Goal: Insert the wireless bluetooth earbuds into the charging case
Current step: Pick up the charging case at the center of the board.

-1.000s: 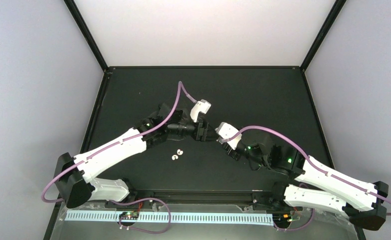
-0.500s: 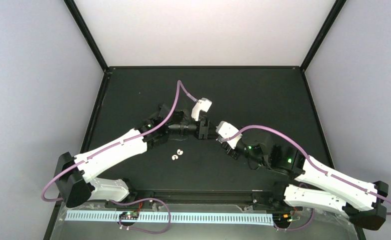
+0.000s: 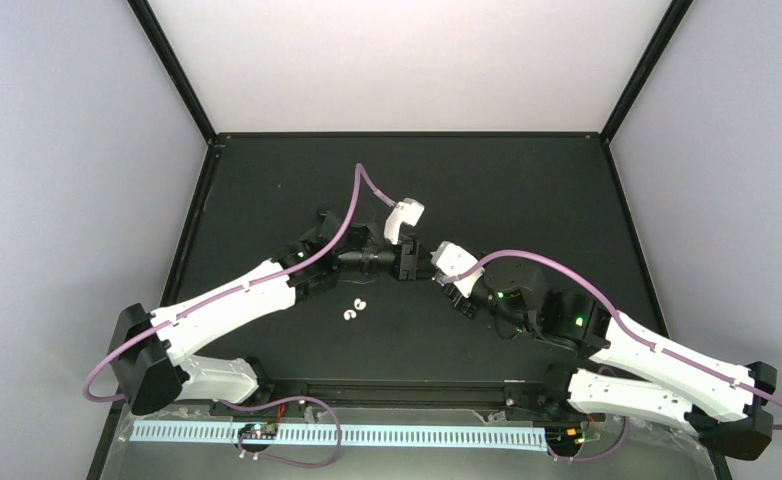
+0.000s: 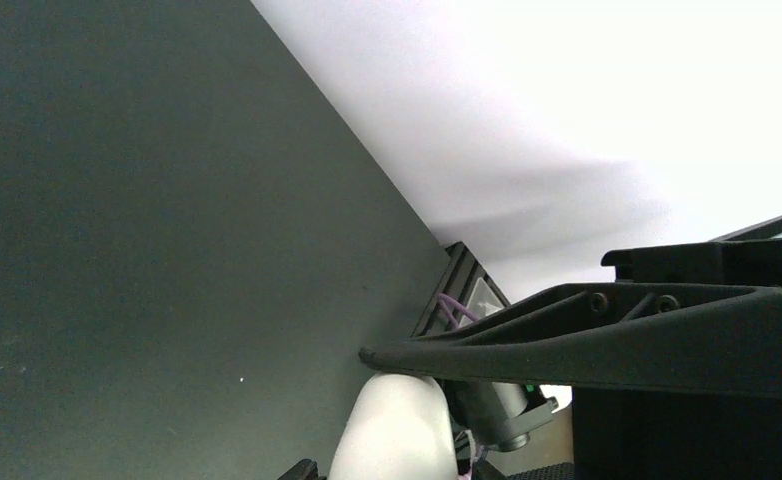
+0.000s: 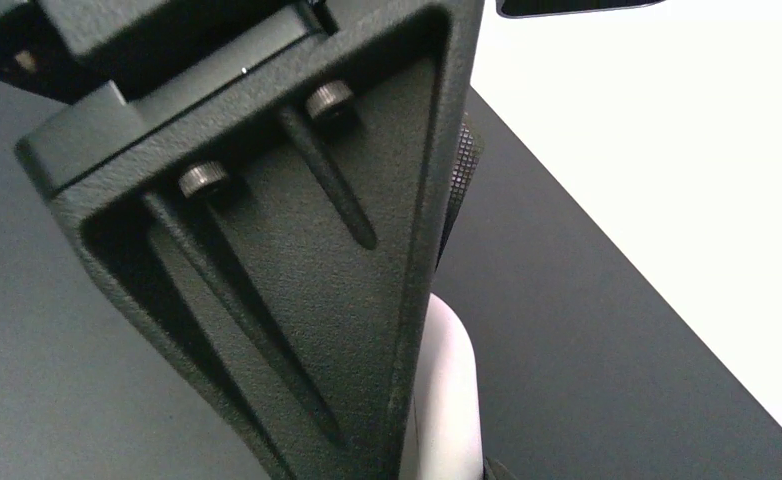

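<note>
The two white earbuds [image 3: 350, 315] [image 3: 359, 303] lie side by side on the black table, in front of the left forearm. Both grippers meet at mid-table behind them. My left gripper [image 3: 399, 262] is shut on the white charging case [image 4: 397, 432], its upper finger [image 4: 527, 345] lying across the case's rounded end. My right gripper [image 3: 423, 268] grips the same case [image 5: 449, 395] from the other side, one broad black finger [image 5: 297, 290] flat against it. In the top view the case is hidden between the jaws. I cannot tell whether its lid is open.
The black table [image 3: 527, 200] is framed by a raised black rim and white walls. Purple cables [image 3: 362, 185] arc over both wrists. A white ruled strip [image 3: 347, 435] runs along the near edge between the arm bases.
The left gripper has edged slightly right toward the right gripper, which has barely moved. Both stay closed around the case. The earbuds have not moved.
</note>
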Available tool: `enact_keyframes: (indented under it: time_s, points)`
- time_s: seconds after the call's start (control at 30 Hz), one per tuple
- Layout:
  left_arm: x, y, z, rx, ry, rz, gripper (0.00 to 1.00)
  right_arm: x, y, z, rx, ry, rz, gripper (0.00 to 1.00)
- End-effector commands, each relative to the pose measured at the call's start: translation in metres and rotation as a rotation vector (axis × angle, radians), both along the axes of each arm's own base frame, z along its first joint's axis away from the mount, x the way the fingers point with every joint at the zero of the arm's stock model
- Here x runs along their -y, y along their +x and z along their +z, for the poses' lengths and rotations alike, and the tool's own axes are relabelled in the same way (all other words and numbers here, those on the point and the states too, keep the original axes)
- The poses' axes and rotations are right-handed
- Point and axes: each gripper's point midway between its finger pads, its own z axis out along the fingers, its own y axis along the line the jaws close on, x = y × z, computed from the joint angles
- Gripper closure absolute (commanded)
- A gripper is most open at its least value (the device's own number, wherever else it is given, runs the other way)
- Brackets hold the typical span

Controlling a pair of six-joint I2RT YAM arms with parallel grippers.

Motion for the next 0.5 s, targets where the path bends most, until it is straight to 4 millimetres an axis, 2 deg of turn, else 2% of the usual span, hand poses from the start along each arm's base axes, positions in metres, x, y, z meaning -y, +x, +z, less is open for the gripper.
enact_keyframes:
  time_s: [0.0, 0.13, 0.3, 0.47]
  points:
    - [0.0003, -0.0042, -0.0028, -0.01, 0.0, -0.002, 0.62, -0.0014, 0.0023, 0.0238, 0.038, 0.069, -0.015, 0.78]
    - [-0.0015, -0.0058, -0.0031, -0.008, -0.003, -0.004, 0.62, -0.0004, 0.0031, 0.0244, 0.038, 0.072, -0.022, 0.77]
    - [-0.0021, -0.0075, -0.002, -0.001, -0.01, -0.01, 0.81, -0.0015, 0.0014, 0.0251, 0.032, 0.08, -0.014, 0.77]
    - [-0.0034, -0.0083, 0.0041, 0.019, -0.028, -0.01, 0.92, -0.0037, -0.002, 0.0284, 0.024, 0.093, 0.007, 0.76]
